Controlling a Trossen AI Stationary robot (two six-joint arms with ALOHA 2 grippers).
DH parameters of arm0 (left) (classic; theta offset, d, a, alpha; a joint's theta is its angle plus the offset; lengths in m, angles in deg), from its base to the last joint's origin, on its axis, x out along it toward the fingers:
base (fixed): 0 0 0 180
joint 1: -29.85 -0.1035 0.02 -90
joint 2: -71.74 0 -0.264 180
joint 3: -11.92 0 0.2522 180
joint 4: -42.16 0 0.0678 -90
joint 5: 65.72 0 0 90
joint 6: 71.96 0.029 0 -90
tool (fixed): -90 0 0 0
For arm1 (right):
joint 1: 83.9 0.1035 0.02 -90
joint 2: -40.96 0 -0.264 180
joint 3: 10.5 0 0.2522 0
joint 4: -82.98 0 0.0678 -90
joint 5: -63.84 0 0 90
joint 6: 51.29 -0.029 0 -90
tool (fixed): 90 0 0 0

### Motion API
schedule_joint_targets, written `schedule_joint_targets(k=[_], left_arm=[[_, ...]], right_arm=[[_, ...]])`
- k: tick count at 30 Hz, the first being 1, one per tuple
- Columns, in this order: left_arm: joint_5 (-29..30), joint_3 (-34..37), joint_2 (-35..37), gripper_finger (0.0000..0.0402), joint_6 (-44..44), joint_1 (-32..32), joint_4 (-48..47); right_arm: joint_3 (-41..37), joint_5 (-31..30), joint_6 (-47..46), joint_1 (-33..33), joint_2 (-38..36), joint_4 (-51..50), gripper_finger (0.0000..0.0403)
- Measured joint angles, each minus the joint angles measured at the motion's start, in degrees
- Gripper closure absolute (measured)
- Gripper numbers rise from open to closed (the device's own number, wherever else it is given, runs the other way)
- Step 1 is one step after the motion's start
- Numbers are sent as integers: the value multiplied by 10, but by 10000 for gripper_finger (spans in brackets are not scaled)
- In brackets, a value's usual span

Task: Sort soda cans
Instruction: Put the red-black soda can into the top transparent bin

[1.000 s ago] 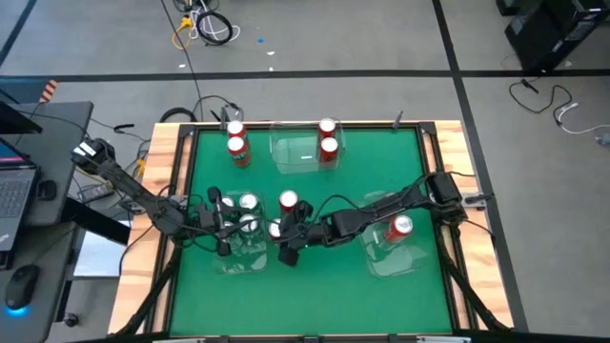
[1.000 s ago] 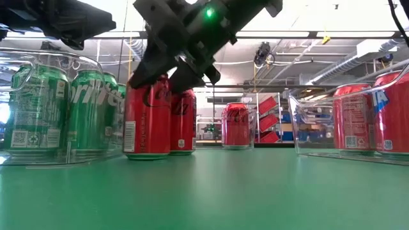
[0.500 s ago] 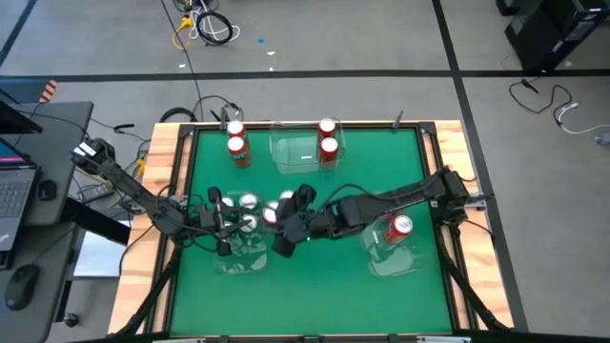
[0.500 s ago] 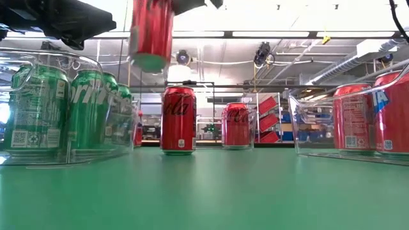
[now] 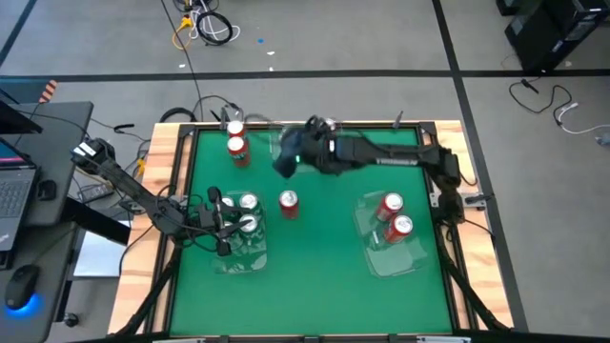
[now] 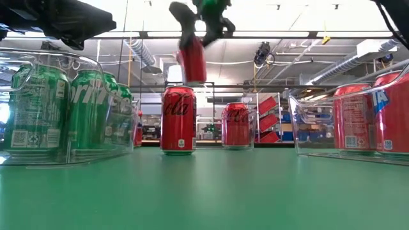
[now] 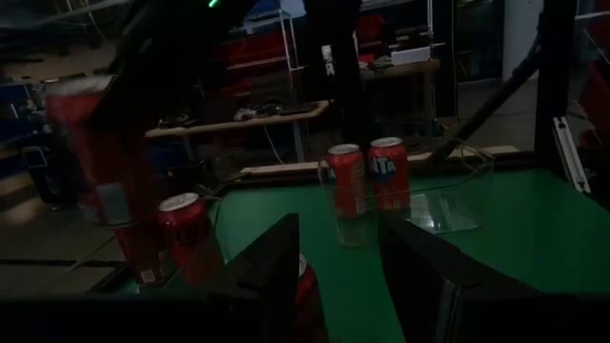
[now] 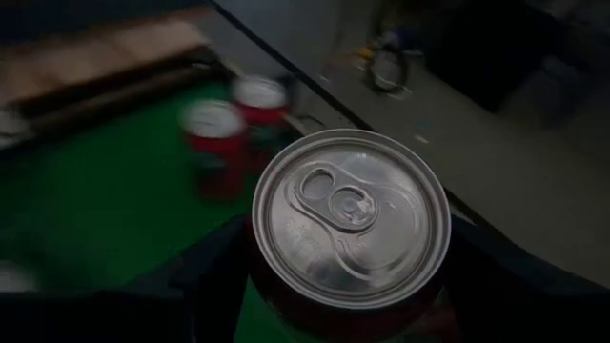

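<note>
My right gripper [image 5: 289,160] [image 6: 195,35] hangs over the far middle of the table, shut on a red can [image 6: 192,62] [image 8: 348,214]. A red can [image 5: 288,202] [image 6: 177,120] stands alone mid-table. Green cans [image 5: 248,213] [image 6: 70,112] stand in the left clear tray [image 5: 233,259]. Two red cans [image 5: 396,215] stand in the right tray [image 5: 391,259]. Two more red cans [image 5: 236,139] stand at the far left. My left gripper [image 5: 221,224] [image 7: 338,229] is open and waits beside the green cans. My right gripper pinches the red can between its two fingers, one on each side of the body [image 8: 276,310] just under the silver top. The fingers [image 8: 205,272] come at it from above. The can is lifted clear of the table and hangs below the gripper, nearly upright.
A clear tray [image 5: 291,152] at the far middle lies partly under the right arm, with a red can [image 5: 328,125] at its far side. Wooden rails [image 5: 181,143] frame the green table. Bare green surface lies near the middle and near edge [image 5: 315,276].
My right gripper has lifted a red can from beside the lone standing red can, raised it well above the table and carried it toward the far edge. The lone can stayed in place. The withdrawn arm has uncovered the second red can in the right tray.
</note>
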Motion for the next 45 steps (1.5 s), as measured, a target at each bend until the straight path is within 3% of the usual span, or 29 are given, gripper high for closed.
schedule_joint_targets(k=[5, 10, 19, 38, 45], left_arm=[[0, 0, 0, 254, 1, 0, -1], [0, 0, 0, 254, 3, 0, -1], [0, 0, 0, 254, 3, 0, -1], [0, 0, 0, 254, 2, 0, 0], [0, 0, 0, 254, 1, 0, -1]], right_arm=[[-55, 35, -3, -72, 0, 30, 120], [-142, 76, -17, -126, 0, 148, 120], [-243, 81, -97, -161, 0, 291, 120], [-303, 66, -114, -163, 3, 331, 120], [-303, 74, -113, -168, 3, 333, 88]])
